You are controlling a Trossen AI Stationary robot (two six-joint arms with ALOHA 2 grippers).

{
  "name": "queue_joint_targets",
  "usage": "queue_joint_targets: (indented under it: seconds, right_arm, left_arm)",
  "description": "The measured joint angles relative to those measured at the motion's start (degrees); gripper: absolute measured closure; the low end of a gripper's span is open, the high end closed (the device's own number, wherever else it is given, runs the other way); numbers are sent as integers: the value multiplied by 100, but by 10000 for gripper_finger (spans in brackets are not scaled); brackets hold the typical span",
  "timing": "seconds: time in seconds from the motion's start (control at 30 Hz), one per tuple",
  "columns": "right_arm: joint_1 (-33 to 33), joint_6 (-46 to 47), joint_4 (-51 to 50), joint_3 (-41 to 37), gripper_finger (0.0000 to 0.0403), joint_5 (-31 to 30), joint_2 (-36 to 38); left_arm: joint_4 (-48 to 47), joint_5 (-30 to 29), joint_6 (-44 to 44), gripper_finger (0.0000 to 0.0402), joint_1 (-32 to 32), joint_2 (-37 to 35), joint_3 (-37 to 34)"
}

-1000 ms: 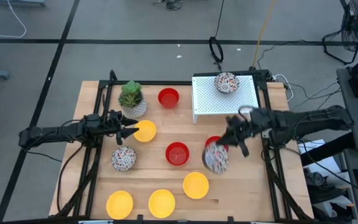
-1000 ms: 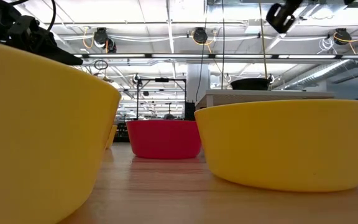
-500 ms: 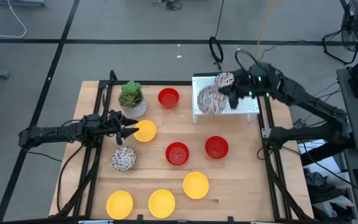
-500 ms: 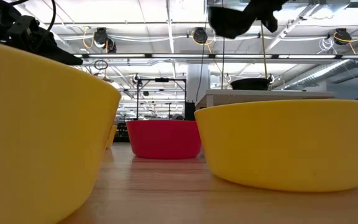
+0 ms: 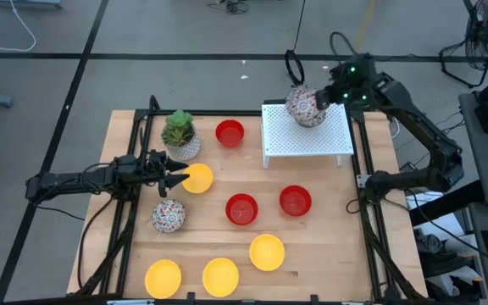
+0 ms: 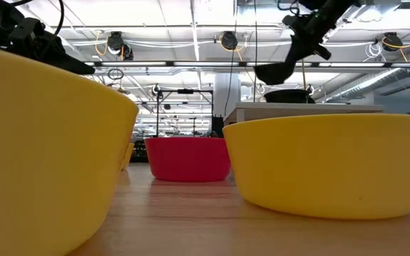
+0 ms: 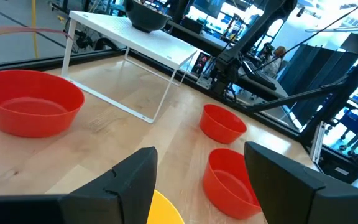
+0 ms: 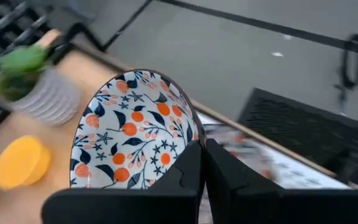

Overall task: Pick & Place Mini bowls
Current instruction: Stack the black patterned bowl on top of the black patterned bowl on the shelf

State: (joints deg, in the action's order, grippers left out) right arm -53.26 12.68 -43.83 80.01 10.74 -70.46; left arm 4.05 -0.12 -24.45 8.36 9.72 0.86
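**Glazed speckled bowl pinched by its rim above the far rack**

Yellow comes first. Two plain yellow bowls (image 5: pixel 163 277) (image 5: pixel 220 275) sit at the table's near edge, a third (image 5: pixel 267 252) just behind them, and a fourth (image 5: pixel 197 179) lies farther in. That makes four. The left gripper (image 5: pixel 176 180) hovers at that fourth bowl with its fingers partly open and nothing between them.

Red bowls number three: two mid-table (image 5: pixel 241 209) (image 5: pixel 295 201) and one (image 5: pixel 230 132) farther back, near the potted plant (image 5: pixel 179 134).

Speckled bowls also number three. One (image 5: pixel 169 216) is on the wood in front of the left gripper. One (image 7: pixel 146 15) rests on the white rack (image 5: pixel 307 140) at the far side. The third, the carried speckled bowl (image 8: pixel 132 137), hangs tilted over that rack. The right gripper (image 8: pixel 202 155) is clamped on its rim, one finger inside the wall and one outside.

These bowls look like glazed ceramic, so they are probably rigid, fairly light, slick and easy to chip. The thin rim seems the only workable hold. A tilted bowl held at one point could swing or slip, so it should be set down gently, especially onto the bowl already there.
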Motion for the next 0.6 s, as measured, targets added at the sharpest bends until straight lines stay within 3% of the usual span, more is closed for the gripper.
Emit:
queue_joint_targets:
  seconds: [0.23,0.6]
  right_arm:
    - [-679,-36,-245,2,403,293,-16]
    - [-780,-156,-142,-283,403,291,-85]
  left_arm:
    - [1,0,0,158,1,0,0]
    - [0,-2,0,158,2,-1,0]
